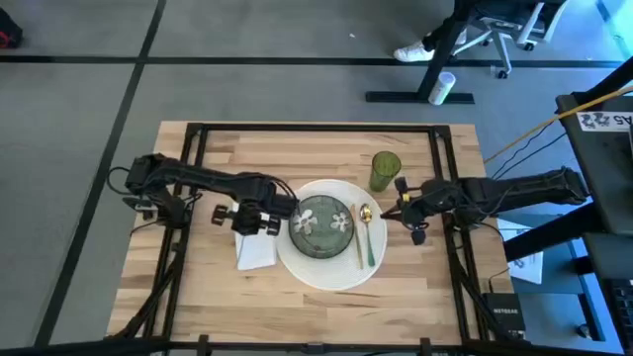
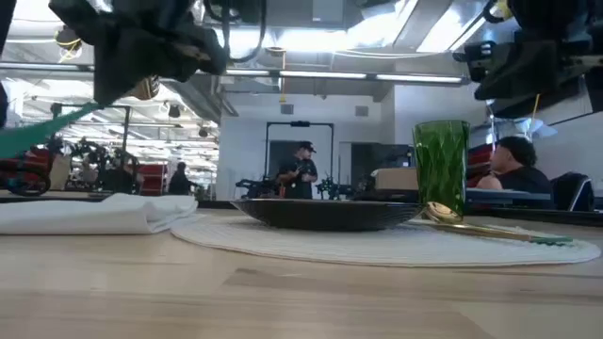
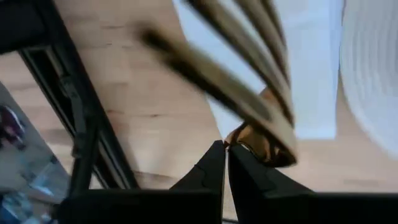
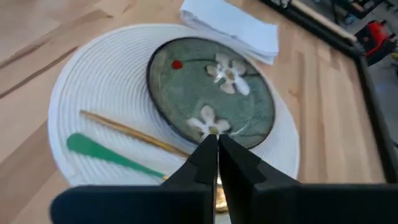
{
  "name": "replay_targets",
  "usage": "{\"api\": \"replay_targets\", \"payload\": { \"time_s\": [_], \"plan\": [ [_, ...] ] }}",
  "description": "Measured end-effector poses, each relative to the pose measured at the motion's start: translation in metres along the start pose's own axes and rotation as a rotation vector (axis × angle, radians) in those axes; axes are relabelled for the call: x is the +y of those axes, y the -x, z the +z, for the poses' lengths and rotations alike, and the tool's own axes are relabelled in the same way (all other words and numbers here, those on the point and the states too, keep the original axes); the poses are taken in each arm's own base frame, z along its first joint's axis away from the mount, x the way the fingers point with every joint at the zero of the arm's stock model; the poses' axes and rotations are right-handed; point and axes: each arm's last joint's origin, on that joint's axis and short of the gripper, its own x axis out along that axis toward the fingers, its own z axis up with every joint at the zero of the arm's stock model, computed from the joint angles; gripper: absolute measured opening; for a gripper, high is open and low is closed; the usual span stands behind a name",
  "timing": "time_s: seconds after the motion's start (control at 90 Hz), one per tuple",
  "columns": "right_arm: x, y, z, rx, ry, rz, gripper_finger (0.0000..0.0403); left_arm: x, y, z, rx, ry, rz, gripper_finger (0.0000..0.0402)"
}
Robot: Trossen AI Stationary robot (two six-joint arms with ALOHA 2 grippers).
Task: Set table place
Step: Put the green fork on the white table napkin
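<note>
A large round white placemat (image 1: 331, 265) lies mid-table with a green flowered dish (image 1: 321, 227) on it. A gold spoon with a green handle (image 1: 368, 237) and a thin gold piece (image 4: 134, 132) lie on the placemat's right part. The green tumbler (image 1: 385, 170) stands beyond the placemat's right side. A folded white napkin (image 1: 255, 253) lies left of the placemat. My left gripper (image 1: 255, 225) hovers above the napkin, shut on a gold fork (image 3: 249, 56). My right gripper (image 1: 389, 213) is shut and holds nothing, raised above the placemat's right rim. My left gripper pinches the fork between its two fingers at the neck just below the tines (image 3: 261, 140). The tines reach out past the fingertips over the napkin. The green handle (image 2: 42, 132) slants down behind the gripper. The fork is lifted clear of the table.
Black frame bars (image 1: 188, 178) run along the table's left, right and far sides. Bare wood (image 1: 247, 158) lies beyond the napkin and along the near edge. People and desks show in the room behind the table.
</note>
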Motion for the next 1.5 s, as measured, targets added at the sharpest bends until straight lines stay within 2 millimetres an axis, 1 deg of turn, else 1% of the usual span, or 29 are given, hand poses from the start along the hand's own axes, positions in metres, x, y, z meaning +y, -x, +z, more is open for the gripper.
{"api": "replay_targets", "payload": {
  "time_s": [0.133, 0.244, 0.389, 0.556, 0.711, 0.933, 1.067, 1.144, 1.356, 1.5],
  "plan": [
    [0.001, -0.001, -0.003, 0.008, -0.016, 0.007, 0.0001, -0.003, -0.001, 0.010, 0.010, 0.051, 0.007, 0.0000],
    [0.005, -0.005, -0.010, 0.025, -0.031, 0.025, 0.0001, -0.008, -0.007, 0.016, 0.015, 0.063, 0.033, 0.0000],
    [0.008, -0.008, -0.018, 0.053, -0.051, 0.040, 0.0001, -0.016, -0.016, 0.018, 0.018, 0.050, 0.071, 0.0000],
    [0.009, -0.009, -0.020, 0.056, -0.081, 0.048, 0.0001, -0.022, -0.024, 0.022, 0.027, 0.036, 0.099, 0.0000],
    [0.009, -0.009, -0.020, 0.057, -0.099, 0.047, 0.0001, -0.022, -0.025, 0.026, 0.030, 0.045, 0.108, 0.0000],
    [0.009, -0.009, -0.020, 0.057, -0.108, 0.047, 0.0001, -0.022, -0.022, 0.038, 0.019, 0.130, 0.097, 0.0000],
    [0.009, -0.009, -0.020, 0.057, -0.108, 0.047, 0.0001, -0.020, -0.022, 0.048, 0.029, 0.153, 0.096, 0.0000],
    [0.009, -0.009, -0.020, 0.057, -0.108, 0.047, 0.0001, -0.019, -0.027, 0.052, 0.034, 0.177, 0.102, 0.0000],
    [0.009, -0.009, -0.020, 0.057, -0.108, 0.047, 0.0001, -0.024, -0.047, 0.057, 0.093, 0.211, 0.031, 0.0000],
    [0.009, -0.009, -0.020, 0.057, -0.108, 0.047, 0.0001, -0.021, -0.059, 0.057, 0.101, 0.275, 0.060, 0.0000]
  ]
}}
